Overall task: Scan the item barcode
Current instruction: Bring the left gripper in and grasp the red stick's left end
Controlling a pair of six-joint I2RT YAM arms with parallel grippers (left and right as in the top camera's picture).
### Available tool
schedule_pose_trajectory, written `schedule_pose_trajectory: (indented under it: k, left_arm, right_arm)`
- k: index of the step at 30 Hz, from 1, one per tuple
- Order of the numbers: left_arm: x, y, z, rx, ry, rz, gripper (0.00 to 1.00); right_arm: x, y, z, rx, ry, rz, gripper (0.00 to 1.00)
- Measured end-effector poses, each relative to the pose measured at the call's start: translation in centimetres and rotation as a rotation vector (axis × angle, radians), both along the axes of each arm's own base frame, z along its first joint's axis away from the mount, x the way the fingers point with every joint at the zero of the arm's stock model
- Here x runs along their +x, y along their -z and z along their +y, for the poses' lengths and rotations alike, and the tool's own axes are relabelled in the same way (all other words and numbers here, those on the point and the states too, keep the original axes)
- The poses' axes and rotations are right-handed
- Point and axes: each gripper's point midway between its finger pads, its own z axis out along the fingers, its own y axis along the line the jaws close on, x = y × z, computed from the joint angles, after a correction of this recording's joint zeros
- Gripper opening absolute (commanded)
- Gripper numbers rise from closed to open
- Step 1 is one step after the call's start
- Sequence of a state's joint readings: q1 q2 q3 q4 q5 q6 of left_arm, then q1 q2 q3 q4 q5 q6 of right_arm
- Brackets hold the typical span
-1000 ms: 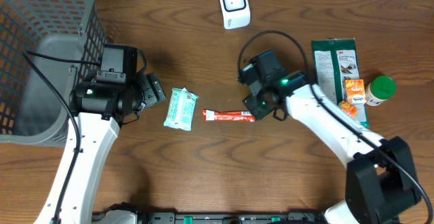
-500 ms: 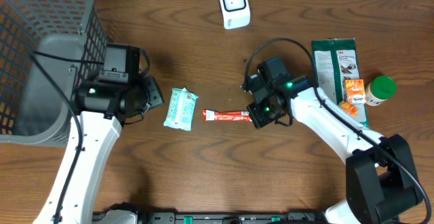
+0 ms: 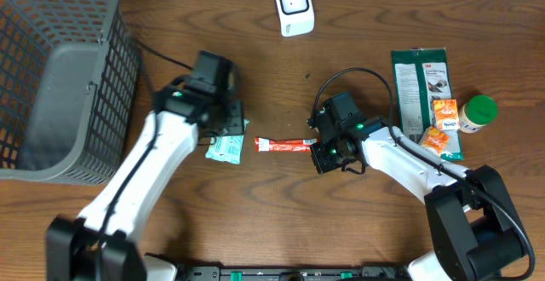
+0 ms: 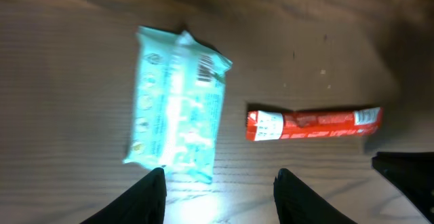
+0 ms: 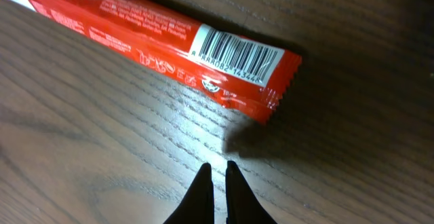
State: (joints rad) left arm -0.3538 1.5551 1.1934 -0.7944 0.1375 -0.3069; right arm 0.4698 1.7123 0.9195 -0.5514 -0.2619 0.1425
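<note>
The red stick pack (image 3: 288,146) lies flat in the middle of the table (image 3: 255,221), barcode up at its right end. The right gripper (image 5: 218,164) is pinched together on nothing, its tips on bare wood just beside that end, not around it. If it lifts like this it comes up empty. If it slides left it will likely shove the pack along or spin it, and a thin foil wrapper lying flat gives the fingers very little edge to catch. The left gripper (image 4: 220,174) hangs with its fingers spread over the near end of the pale green packet (image 4: 176,105), clasping nothing that I can see. That packet shows a barcode of its own, so I cannot tell which one is meant for the scanner (image 3: 291,6), which stands well apart at the far edge. The two packs lie near each other, so both arms working there risk bumping, or one nudging the other's target. A soft packet pinched by one end may also droop, and its code might tilt away from the scanner's face.
</note>
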Motion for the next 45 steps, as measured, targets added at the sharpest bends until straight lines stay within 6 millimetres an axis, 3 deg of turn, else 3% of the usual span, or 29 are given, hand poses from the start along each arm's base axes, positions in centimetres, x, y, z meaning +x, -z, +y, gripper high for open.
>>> schedule_pose_trajectory:
  k: [8,11,17,22,30,45]
  left_arm:
    - [-0.7,4.5,-3.8,0.027,0.116,0.084,0.52]
    - [-1.2,5.8,-4.9,0.039,0.154,0.111,0.52]
    - [-2.3,8.3,-6.2,0.070,0.202,0.171,0.53]
    - [-2.6,10.2,-6.8,0.085,0.219,0.197,0.52]
    - [-2.9,10.4,-7.8,0.057,0.238,0.205,0.53]
    - [-4.7,10.3,-10.0,0.049,0.314,0.214,0.56]
  right_arm:
    - [-0.1,1.3,0.1,-0.005,0.010,0.030,0.01]
    - [0.8,1.3,0.6,0.010,0.013,0.008,0.01]
    - [1.5,1.3,0.6,0.016,0.019,-0.013,0.01]
    - [3.6,1.2,-0.1,0.032,0.064,-0.068,0.04]
    - [6.4,0.9,-0.3,0.042,0.099,-0.169,0.11]
    - [9.0,0.6,-1.8,0.012,0.162,-0.258,0.29]
